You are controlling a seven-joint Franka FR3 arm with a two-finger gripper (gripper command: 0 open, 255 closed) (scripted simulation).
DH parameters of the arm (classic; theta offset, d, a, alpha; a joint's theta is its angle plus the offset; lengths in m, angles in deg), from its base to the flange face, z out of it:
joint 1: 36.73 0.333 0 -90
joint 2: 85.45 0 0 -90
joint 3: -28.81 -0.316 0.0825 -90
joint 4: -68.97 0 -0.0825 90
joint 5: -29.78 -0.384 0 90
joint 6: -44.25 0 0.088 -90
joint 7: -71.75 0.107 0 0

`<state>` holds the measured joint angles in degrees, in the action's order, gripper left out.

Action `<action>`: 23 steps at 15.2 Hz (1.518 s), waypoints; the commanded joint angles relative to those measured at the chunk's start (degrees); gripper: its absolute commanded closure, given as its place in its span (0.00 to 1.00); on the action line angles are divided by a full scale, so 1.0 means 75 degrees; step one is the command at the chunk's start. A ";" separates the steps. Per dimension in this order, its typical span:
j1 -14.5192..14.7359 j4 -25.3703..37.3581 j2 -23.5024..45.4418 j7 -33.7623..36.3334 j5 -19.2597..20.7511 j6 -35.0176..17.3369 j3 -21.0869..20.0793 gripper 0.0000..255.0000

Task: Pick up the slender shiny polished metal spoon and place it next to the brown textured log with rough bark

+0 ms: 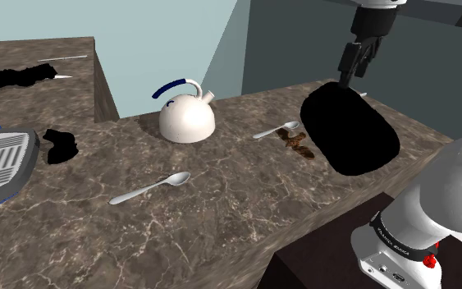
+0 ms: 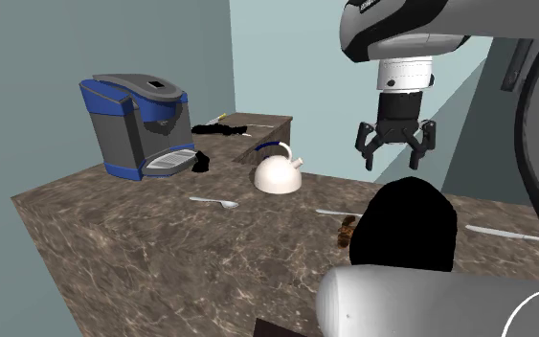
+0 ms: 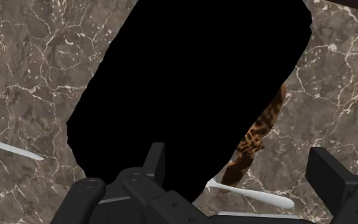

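Black fingers (image 3: 327, 175) of my gripper (image 2: 392, 163) stand wide apart with nothing between them, hanging above a big black shape (image 1: 350, 127) on the stone-patterned counter (image 1: 221, 230). At that shape's rim the spoon (image 3: 254, 194) lies just beside the brown log (image 3: 260, 127) — the shape hides much of the log from me. Open counter runs toward the near edge, where a second spoon (image 1: 151, 189) lies well apart — the white kettle (image 1: 186, 115) stands behind it.

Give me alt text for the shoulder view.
An open black gripper hangs above a large black shape on a marbled counter. Beside the shape lie a brown log and a spoon; a white kettle and another spoon sit toward the shoulder view's left.
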<state>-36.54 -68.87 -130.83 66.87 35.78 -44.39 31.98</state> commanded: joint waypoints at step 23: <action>0.0939 0.1667 0.4327 0.4287 -0.1376 -0.1785 -0.3180 0.00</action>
<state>-29.72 -57.44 -100.18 97.51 25.40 -57.38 8.98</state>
